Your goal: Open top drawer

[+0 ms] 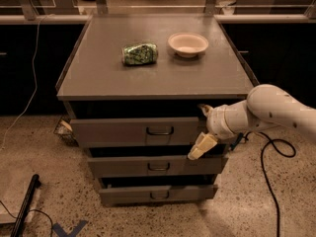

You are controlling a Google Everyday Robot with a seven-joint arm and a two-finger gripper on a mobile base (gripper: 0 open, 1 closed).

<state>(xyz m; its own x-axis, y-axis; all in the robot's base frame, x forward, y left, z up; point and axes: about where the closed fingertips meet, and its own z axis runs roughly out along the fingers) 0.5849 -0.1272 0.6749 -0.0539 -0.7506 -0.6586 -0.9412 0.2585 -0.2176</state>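
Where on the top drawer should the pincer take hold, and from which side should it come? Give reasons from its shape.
Grip the small loop handle at the centre of the top drawer, coming straight from the front: the front is otherwise flat, and only the loop offers a hold. The pincer sits at the drawer's right end, right of the handle.

A green can (139, 54) lies on its side near a white bowl (188, 44).
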